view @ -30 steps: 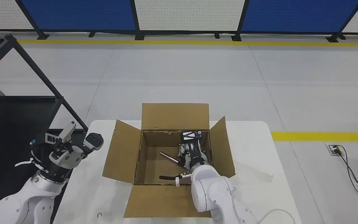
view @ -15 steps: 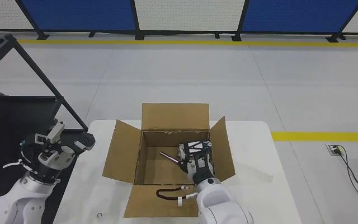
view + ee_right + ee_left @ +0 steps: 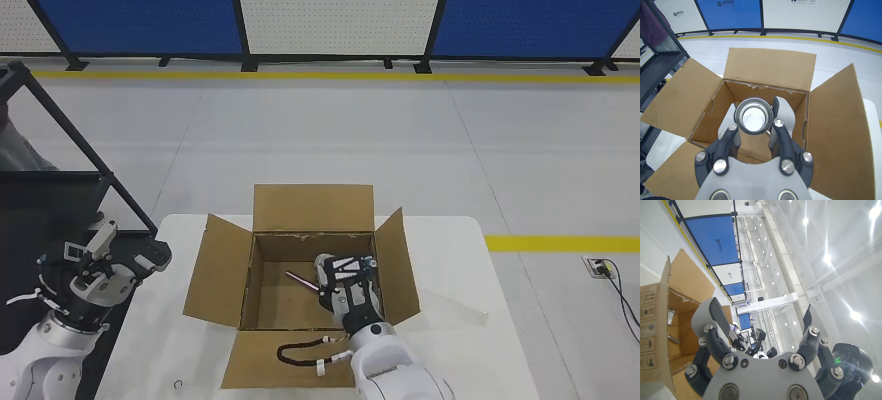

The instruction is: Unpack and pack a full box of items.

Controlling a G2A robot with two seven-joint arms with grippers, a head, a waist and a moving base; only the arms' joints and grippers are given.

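An open cardboard box [image 3: 262, 290] stands in the middle of the white table [image 3: 455, 250], all flaps folded out. My right gripper [image 3: 754, 108] is over the box's inside, right of centre, shut on a can held metal rim up. In the top view this gripper [image 3: 348, 282] sits over the box's right half. A thin dark rod [image 3: 303, 281] lies on the box floor. My left gripper [image 3: 762, 317] stands open with nothing in it, beyond the box's left flap [image 3: 660, 313], tilted upward near the table's left edge [image 3: 150, 256].
A black cable loop [image 3: 298, 352] with white tags lies over the front flap by the right arm. A black metal rack [image 3: 60, 190] stands left of the table. A small clear item [image 3: 478, 314] lies on the table at the right.
My right gripper has drawn toward the box's near side with the can. The black cable has moved with my right arm over the front flap. My left gripper has stayed almost in place.
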